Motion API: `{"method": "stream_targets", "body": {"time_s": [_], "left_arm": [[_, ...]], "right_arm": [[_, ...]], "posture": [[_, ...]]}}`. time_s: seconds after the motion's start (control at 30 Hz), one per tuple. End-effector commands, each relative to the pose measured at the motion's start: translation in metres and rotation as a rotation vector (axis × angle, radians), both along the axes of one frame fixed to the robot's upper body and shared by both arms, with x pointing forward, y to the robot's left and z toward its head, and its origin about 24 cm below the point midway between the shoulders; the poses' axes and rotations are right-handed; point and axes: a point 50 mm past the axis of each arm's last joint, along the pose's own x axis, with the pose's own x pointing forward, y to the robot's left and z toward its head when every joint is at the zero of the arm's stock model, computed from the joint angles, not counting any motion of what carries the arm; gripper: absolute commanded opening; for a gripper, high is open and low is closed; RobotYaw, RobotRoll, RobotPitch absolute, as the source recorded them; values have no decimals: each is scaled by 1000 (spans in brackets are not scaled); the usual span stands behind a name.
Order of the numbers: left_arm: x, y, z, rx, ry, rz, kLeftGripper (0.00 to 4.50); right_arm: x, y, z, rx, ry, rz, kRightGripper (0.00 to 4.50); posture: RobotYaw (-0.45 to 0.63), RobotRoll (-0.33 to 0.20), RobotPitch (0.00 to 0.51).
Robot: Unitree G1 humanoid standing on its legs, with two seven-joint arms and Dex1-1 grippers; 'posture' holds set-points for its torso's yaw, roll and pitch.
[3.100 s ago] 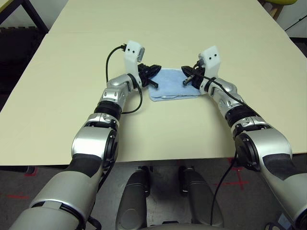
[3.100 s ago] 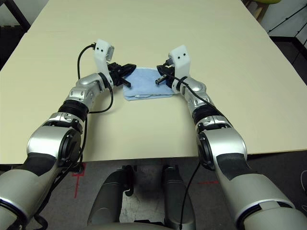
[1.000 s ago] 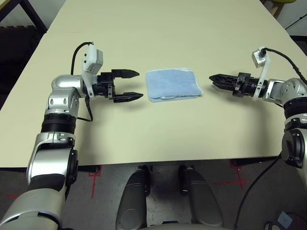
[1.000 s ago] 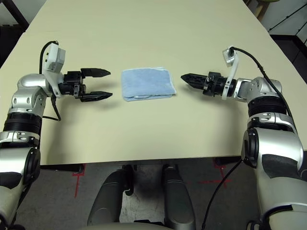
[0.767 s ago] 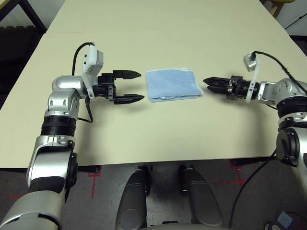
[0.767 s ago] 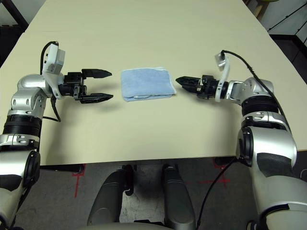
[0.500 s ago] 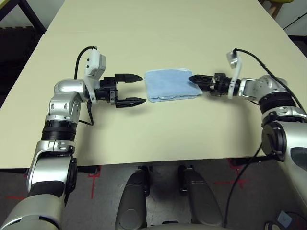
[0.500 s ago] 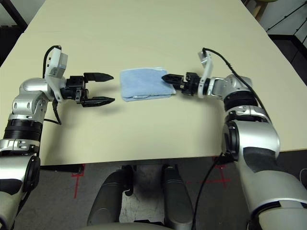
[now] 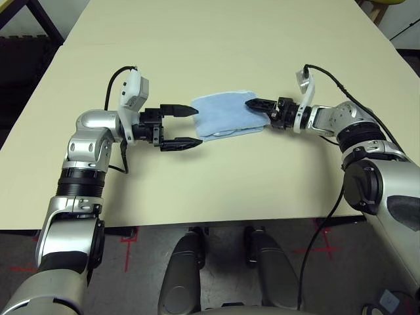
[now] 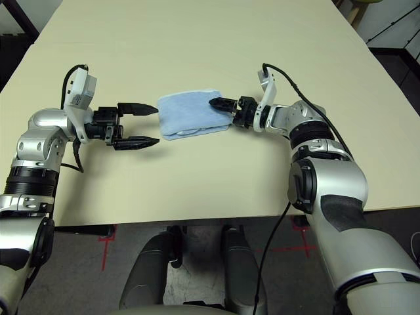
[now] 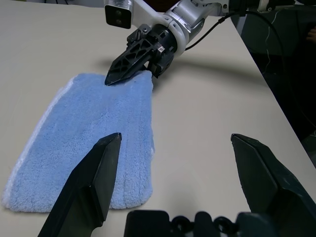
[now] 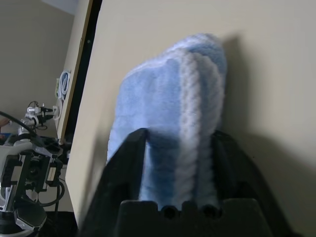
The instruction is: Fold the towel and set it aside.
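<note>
Standing wide open, the left gripper [image 9: 189, 125] hovers just beside the towel's left edge. Since the earlier frame, the folded light-blue terry towel [image 9: 222, 113] has shifted left on the beige table [image 9: 216, 177]; its long axis runs left-right, slightly skewed. The right gripper [image 9: 252, 103] straddles its right edge.

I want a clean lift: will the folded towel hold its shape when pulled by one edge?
Probably not: the towel is soft layered terry, likely to sag or unfold. The right gripper straddles only its edge. It looks light, so it may slide across the table.
</note>
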Motion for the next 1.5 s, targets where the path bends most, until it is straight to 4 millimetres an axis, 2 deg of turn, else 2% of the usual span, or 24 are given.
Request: {"method": "stream_targets", "body": {"time_s": [0.03, 0.17, 0.2, 0.4, 0.53, 0.6, 0.9, 0.97, 1.03, 1.2, 1.5], "left_arm": [[-3, -4, -4, 15, 17, -31, 4500], [-4, -5, -6, 21, 27, -41, 4500], [-4, -6, -6, 21, 29, -43, 4500], [-5, -7, -7, 25, 38, -48, 4500], [-5, -8, -9, 17, 46, -42, 4500], [-4, -9, -9, -9, 56, -26, 4500], [2, -6, -8, -55, 65, 29, 4500], [2, -6, -8, -55, 65, 30, 4500], [2, -7, -8, -56, 65, 28, 4500], [2, -10, -9, -48, 65, 14, 4500], [2, -12, -9, -48, 69, 4, 4500]], "right_arm": [[-2, -8, -2, 6, 23, -7, 1508], [-4, -12, -1, 15, 26, -4, 153], [-4, -14, -1, 17, 26, -3, 29], [-6, -25, 4, 46, 15, -17, 29], [-1, -37, 10, 101, -65, -125, 29], [4, -47, 11, 104, -143, -249, 29], [10, -95, 16, 218, -269, -742, 29], [9, -105, 17, 244, -285, -844, 29], [5, -125, 16, 252, -304, -1020, 29], [-4, -148, 6, 190, -290, -1274, 29], [-4, -147, 5, 235, -240, -1430, 29]], "posture": [[4, 0, 234], [0, 0, 233], [-1, 0, 233], [-10, 0, 232], [-20, 0, 231], [-27, 0, 232], [-50, 0, 229], [-54, 0, 226], [-55, 0, 224], [-57, 0, 221], [-62, 0, 218]]}}
